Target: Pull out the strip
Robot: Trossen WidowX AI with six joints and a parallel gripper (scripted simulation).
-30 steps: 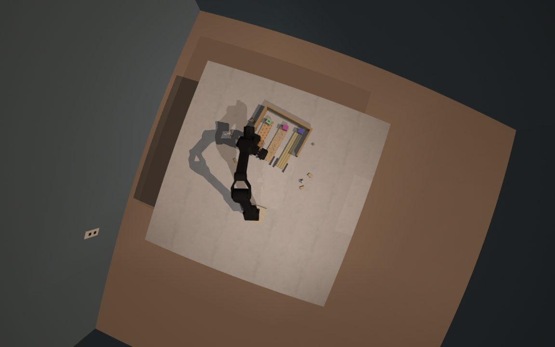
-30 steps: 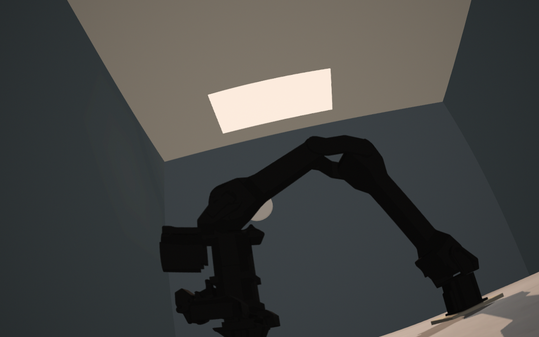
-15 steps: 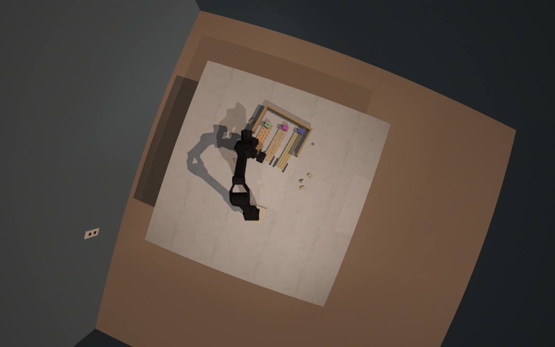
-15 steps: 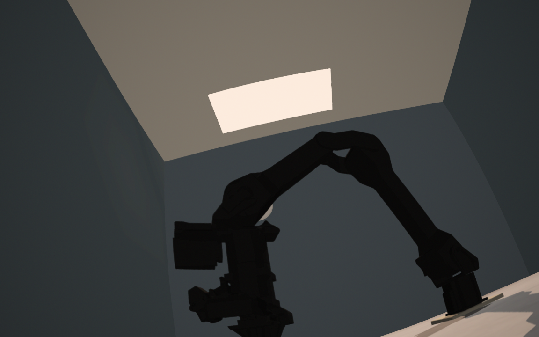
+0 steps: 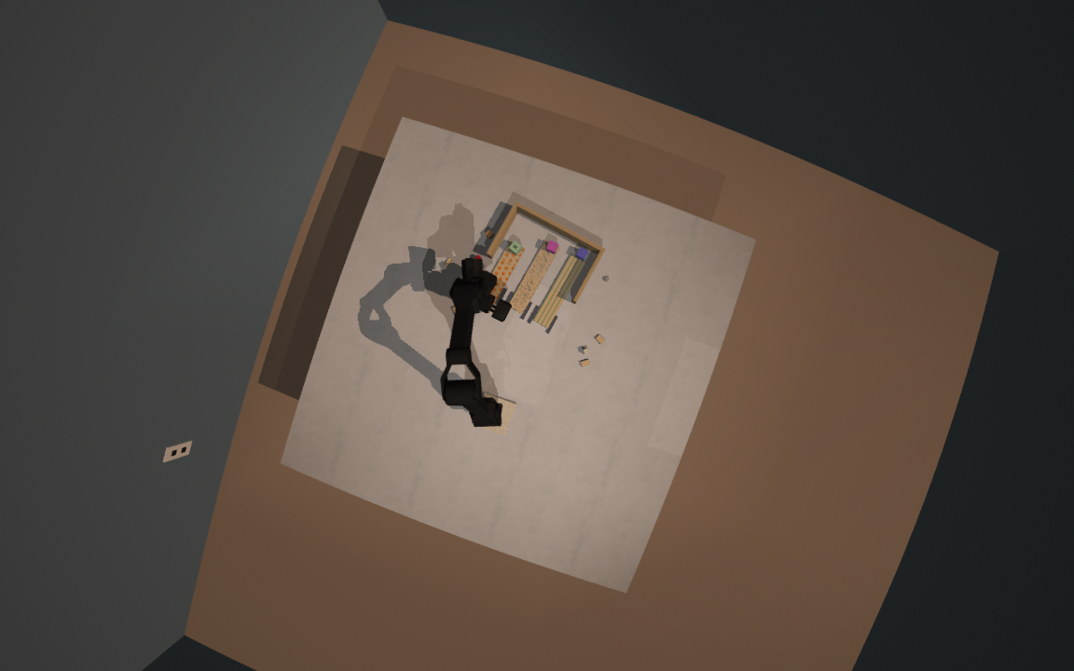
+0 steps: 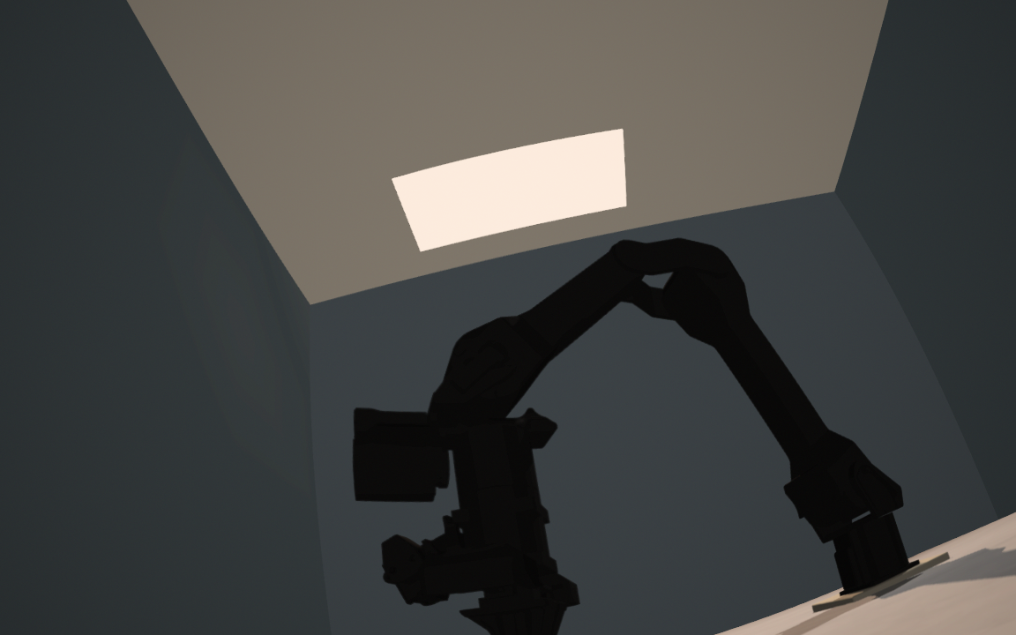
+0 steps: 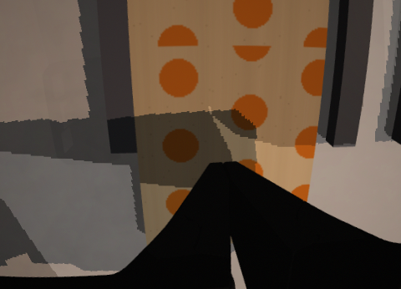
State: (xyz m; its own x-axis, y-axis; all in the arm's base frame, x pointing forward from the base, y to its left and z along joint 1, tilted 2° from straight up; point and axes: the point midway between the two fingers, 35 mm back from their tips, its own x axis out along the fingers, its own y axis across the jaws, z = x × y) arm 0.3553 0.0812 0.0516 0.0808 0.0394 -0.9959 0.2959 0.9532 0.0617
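Top view's got the green cube [image 5: 515,247] at the far end of the orange-dotted strip [image 5: 507,268] [image 7: 217,84], magenta cube [image 5: 552,247] nearby. Exterior just shows the dark arm [image 6: 575,308] arched over. Wrist cam: gripper [image 7: 222,175] pinched shut, empty, over the dots.

No lettering, number or brand could be read in any view. In the top view, a small dark mark is seen on the upper face of the green cube [image 5: 515,247]; its shape is too small to be made out.
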